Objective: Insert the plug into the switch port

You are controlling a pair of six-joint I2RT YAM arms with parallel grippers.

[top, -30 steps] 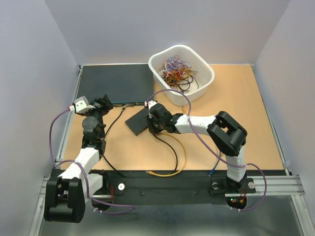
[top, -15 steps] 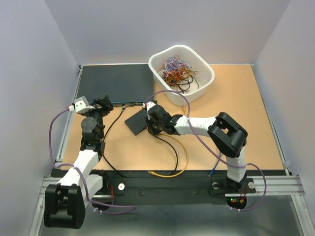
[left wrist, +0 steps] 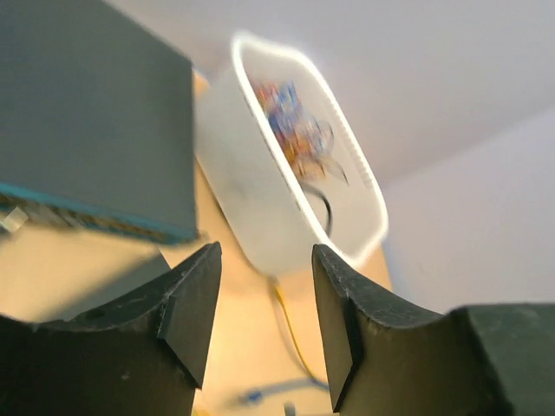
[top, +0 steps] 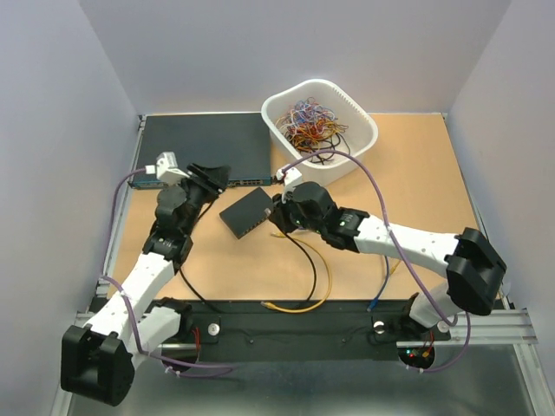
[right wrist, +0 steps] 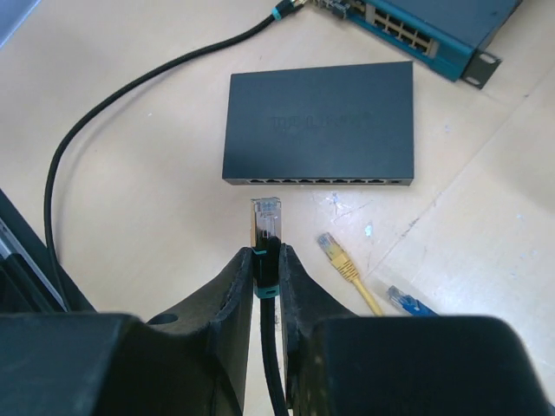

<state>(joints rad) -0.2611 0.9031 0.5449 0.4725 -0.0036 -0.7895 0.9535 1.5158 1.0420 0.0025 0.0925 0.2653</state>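
Both arms have shifted in the last second. The right arm is now reaching in stretched out instead of folded, and the left end effector (left wrist: 264, 260) is swinging right along the wide dark grey rack unit with the teal front strip (top: 204, 147).

The right end effector (right wrist: 266, 256) is clamping the clear, gold-contact plug (right wrist: 265, 217) tight by its teal boot, with the black cable (right wrist: 270, 373) trailing back between the fingers. The left one is hanging half open, holding nothing, facing the white plastic basket (left wrist: 247, 182).

The small flat black rectangular box (right wrist: 321, 121) is lying on the tan worktop (right wrist: 130, 225). Its row of square switch ports (right wrist: 316, 181) is facing the plug, and the plug tip is sitting well above the row, not touching, near its left end.

I'm reading this as not yet final alignment, with nothing seated yet. The next move is calling for squaring the plug to one port, then pushing straight in. The box looks unbraced, so I'm expecting it to slide back under the push.
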